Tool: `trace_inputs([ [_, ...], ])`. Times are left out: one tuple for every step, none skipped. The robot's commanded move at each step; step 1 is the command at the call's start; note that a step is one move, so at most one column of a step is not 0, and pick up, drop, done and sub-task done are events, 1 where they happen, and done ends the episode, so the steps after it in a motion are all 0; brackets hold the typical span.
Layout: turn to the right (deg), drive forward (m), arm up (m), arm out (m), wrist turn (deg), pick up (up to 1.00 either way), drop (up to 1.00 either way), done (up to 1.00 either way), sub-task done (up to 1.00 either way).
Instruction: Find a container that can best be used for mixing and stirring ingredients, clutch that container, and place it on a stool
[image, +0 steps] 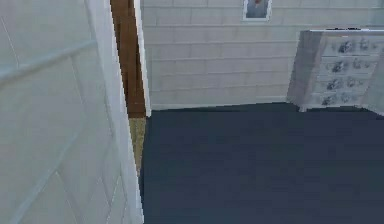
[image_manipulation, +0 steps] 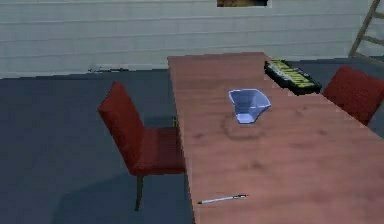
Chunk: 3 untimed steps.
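Item: pale blue bowl (image_manipulation: 250, 104), upright on the brown table (image_manipulation: 290, 165), near the table's middle. Also on the table: dark box (image_manipulation: 291, 76) at the far corner, pen (image_manipulation: 222, 199) at the near edge. Red chair (image_manipulation: 135, 135) beside the table. Gripper: state cannot be told. Step, as judged: container located, grasp pending. Next: reach across the table to the bowl, then seek a stool.

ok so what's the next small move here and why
Probably nudge the base back slightly, then reach for the pale blue bowl: it stands on the wooden table, somewhat right of the arm side view's middle, and the red chair sits well to its left.
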Motion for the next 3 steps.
trace_inputs([
  [33.0,0.0,0.0,0.0,0.0,0.0,0.0,0.0,0.0],
  [0.0,0.15,0.0,0.0,0.0,0.0,0.0,0.0,0.0],
  [36.0,0.0,0.0,0.0,0.0,0.0,0.0,0.0,0.0],
])
